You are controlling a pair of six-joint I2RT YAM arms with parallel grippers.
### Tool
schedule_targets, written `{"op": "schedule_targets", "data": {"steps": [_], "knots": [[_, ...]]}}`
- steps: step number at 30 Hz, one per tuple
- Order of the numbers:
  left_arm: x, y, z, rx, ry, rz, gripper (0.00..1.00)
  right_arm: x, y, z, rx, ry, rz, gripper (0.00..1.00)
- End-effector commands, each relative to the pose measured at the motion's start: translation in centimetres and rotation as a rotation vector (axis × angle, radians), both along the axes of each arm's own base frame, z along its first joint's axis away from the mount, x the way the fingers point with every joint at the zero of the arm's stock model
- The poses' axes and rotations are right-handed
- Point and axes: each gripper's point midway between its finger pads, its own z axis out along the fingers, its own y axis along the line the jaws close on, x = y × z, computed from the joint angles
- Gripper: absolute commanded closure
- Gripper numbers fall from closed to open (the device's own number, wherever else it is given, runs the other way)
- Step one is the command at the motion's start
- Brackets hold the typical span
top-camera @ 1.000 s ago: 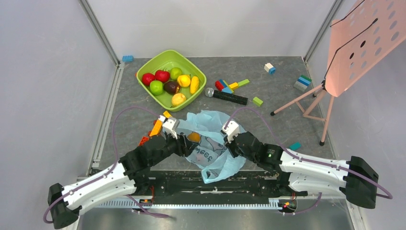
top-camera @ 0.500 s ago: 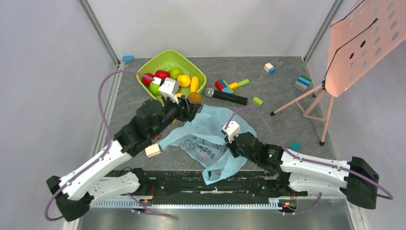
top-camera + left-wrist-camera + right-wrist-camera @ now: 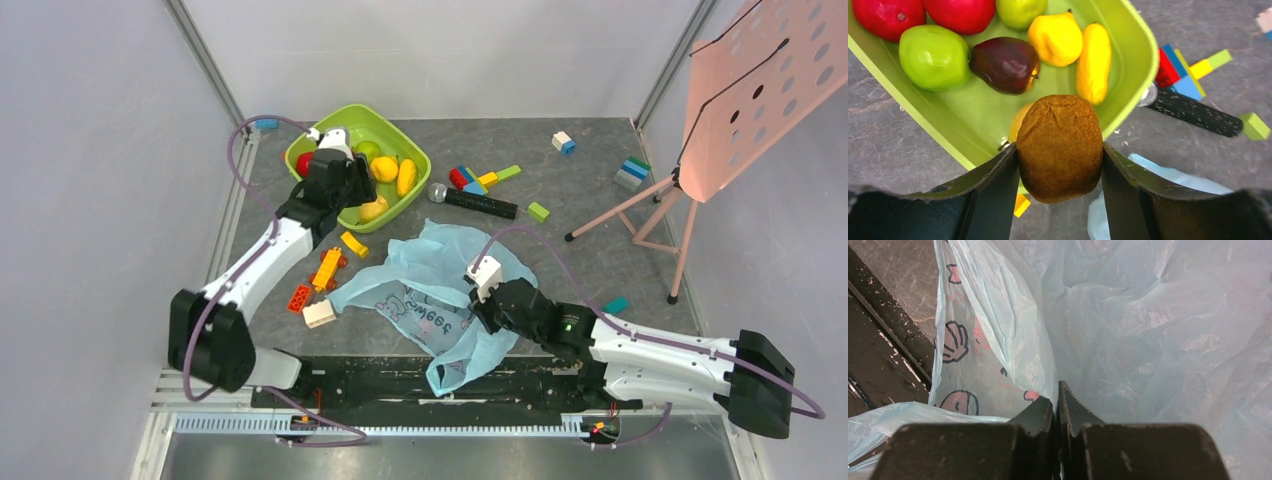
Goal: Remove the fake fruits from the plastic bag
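Clamped in left gripper (image 3: 1060, 167): brown kiwi (image 3: 1060, 132), above lime-green bowl (image 3: 1130, 35) rim. Pinched tight in right gripper (image 3: 1056, 405): fold of plastic bag (image 3: 1148, 330).

The right gripper (image 3: 1057, 405) pinches the plastic bag (image 3: 1148, 330)
Its two dark fingers (image 3: 1040, 415) meet tip to tip on a fold of thin, crinkled light-blue film printed with a shell and a pink bow; grey bench (image 3: 893, 260) and a black rail (image 3: 878, 355) show at left.
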Motion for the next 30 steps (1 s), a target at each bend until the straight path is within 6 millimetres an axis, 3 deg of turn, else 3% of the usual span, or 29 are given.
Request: {"op": "schedule_targets", "data": {"steps": [1, 8, 14, 18, 22, 26, 30], "knots": [[3.3, 0.9, 0.0, -0.042, -0.017, 0.103, 0.36, -0.4, 0.7, 0.9, 0.035, 0.007, 0.017, 0.95], [4.3, 4.6, -4.8, 0.081, 0.055, 0.238, 0.34, -0.4, 0.5, 0.9, 0.044, -0.006, 0.012, 0.94], [5.7, 4.2, -6.9, 0.08, 0.1, 0.228, 0.18, 0.0, 0.8, 2.0, 0.028, -0.025, 0.017, 0.93], [6.1, 3.4, -7.4, 0.048, 0.134, 0.206, 0.01, 0.4, 0.7, 3.5, 0.02, -0.067, 0.025, 0.93], [5.5, 2.4, -5.6, -0.028, 0.102, 0.172, 0.0, 0.4, 1.1, 6.4, 0.026, -0.147, 0.099, 0.96], [4.4, 1.1, -1.7, -0.115, 0.029, 0.102, 0.0, -0.3, 1.2, 10.2, -0.001, -0.294, 0.266, 1.0], [3.0, 0.8, 1.4, -0.145, -0.03, 0.059, 0.0, -2.4, 1.6, 14.0, 0.082, -0.436, 0.437, 1.0]]}}
